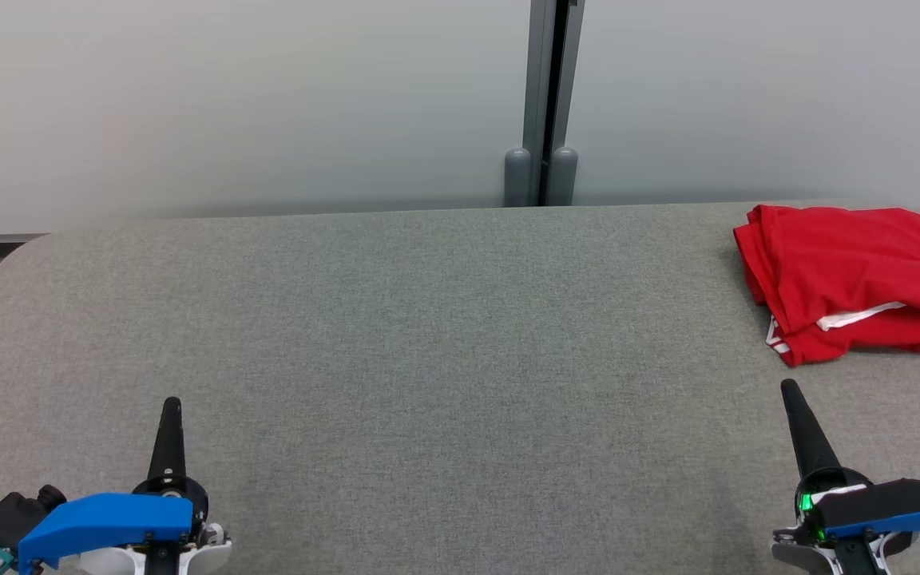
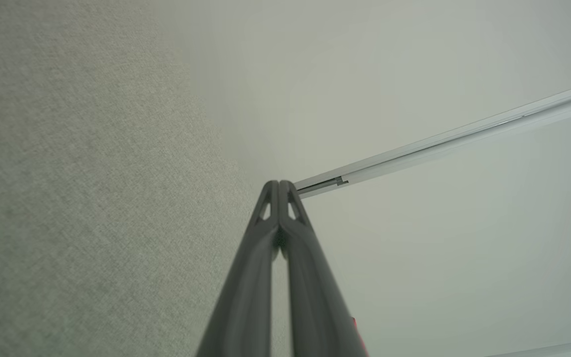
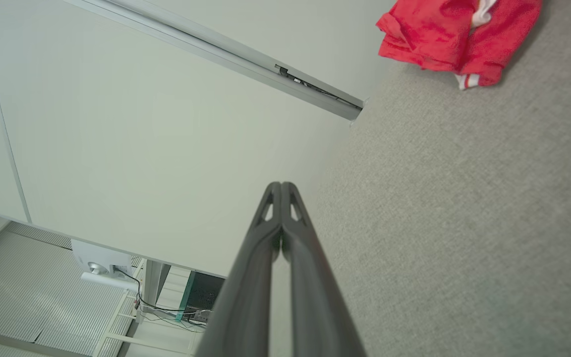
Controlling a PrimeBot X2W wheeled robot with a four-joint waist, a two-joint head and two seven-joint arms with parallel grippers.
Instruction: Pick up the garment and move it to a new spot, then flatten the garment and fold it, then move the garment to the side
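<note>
Grey fabric tabletop [image 1: 428, 359], pale wall panels [image 1: 228, 104] behind. Red garment [image 1: 851, 279] lies in a loose fold (white trim showing along its near edge) at the far right of the tabletop, running past the head view's edge. Left gripper [image 1: 172, 406] at front left, fingers pressed together, holding nothing. Right gripper [image 1: 790, 389] at front right, fingers likewise together and empty, near the garment but not touching it.

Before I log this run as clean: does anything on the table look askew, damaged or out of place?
Nothing damaged or spilled. The red garment lies at the far right of the grey table, folded only loosely: layers uneven, white trim poking out at its near edge.
</note>
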